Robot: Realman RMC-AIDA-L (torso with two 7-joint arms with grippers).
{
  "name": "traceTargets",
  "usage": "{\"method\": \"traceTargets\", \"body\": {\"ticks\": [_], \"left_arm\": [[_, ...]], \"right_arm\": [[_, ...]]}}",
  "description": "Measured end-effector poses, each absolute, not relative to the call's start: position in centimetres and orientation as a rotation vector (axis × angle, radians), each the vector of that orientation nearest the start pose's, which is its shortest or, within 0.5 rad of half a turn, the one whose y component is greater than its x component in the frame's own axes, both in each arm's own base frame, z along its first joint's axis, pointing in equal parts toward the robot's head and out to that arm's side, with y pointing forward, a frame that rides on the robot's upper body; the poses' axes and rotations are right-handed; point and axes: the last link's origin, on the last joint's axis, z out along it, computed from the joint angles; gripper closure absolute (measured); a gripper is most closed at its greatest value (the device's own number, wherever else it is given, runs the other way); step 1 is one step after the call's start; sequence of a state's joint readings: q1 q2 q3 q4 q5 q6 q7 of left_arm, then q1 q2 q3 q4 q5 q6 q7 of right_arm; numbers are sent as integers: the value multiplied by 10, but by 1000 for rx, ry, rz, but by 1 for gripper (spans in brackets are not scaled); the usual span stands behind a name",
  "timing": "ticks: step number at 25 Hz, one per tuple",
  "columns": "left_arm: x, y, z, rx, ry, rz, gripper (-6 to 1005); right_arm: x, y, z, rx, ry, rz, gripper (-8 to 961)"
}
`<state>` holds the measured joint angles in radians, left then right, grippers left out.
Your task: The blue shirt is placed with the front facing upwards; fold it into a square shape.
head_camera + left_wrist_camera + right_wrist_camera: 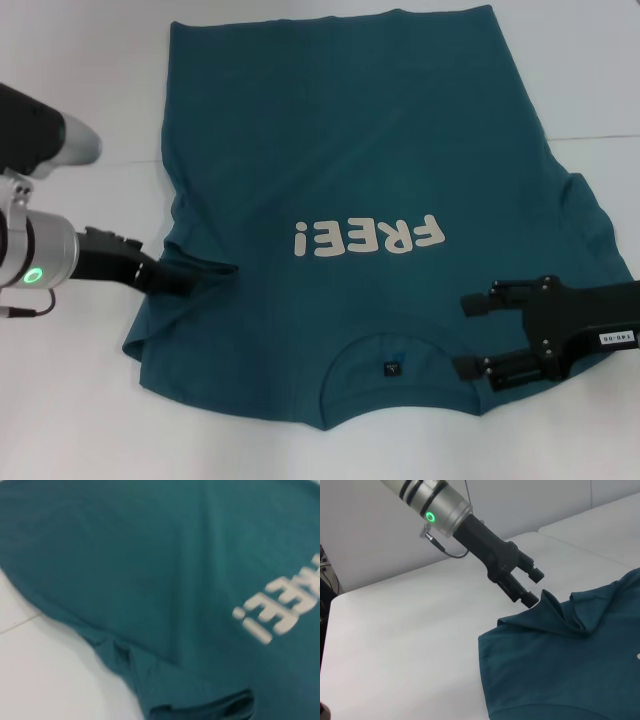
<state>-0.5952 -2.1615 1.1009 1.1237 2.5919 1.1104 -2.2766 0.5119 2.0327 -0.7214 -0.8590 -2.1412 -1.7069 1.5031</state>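
1. Where the white table (90,420) carries the work, it fills the whole head view, and a thin seam runs across its far part.
2. The blue shirt (370,150) lies spread on this table with the front up; the cream "FREE!" print (368,237) is in the middle, and the round neck with the small dark tag (391,368) is at the near edge, toward the robot.
3. The sleeve (195,275) on the robot's left side is folded inward over the body of the shirt, and in the right wrist view it rises in a small peak (555,612).
4. The left gripper (165,275) is at this folded sleeve. In the right wrist view its two fingers stand a little apart, and the lower fingertip (530,599) touches the raised cloth; a real pinch cannot be told.
5. The right gripper (472,335) is low over the right shoulder of the shirt, just beside the neck, with its fingers spread wide and nothing between them.
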Motion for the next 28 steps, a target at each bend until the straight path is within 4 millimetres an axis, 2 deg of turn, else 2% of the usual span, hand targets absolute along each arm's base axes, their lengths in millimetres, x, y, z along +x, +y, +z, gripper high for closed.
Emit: {"method": "traceTargets", "body": {"ticks": [1, 7, 12, 18, 26, 28], "left_arm": [[-224, 403, 0, -2372, -838, 142, 147], [-227, 410, -13, -2385, -777, 226, 73], [-223, 412, -16, -2388, -744, 217, 189], [-221, 409, -22, -2413, -737, 231, 409], [-214, 405, -27, -2429, -761, 231, 648], [-214, 405, -27, -2431, -767, 233, 741]], "right_arm": [[264, 323, 37, -2873, 568, 452, 44], [263, 324, 37, -2875, 565, 453, 45], [264, 323, 36, -2874, 570, 452, 46], [265, 323, 36, -2871, 583, 453, 47], [264, 323, 36, -2872, 587, 454, 48], [264, 323, 36, -2872, 587, 454, 48]]}}
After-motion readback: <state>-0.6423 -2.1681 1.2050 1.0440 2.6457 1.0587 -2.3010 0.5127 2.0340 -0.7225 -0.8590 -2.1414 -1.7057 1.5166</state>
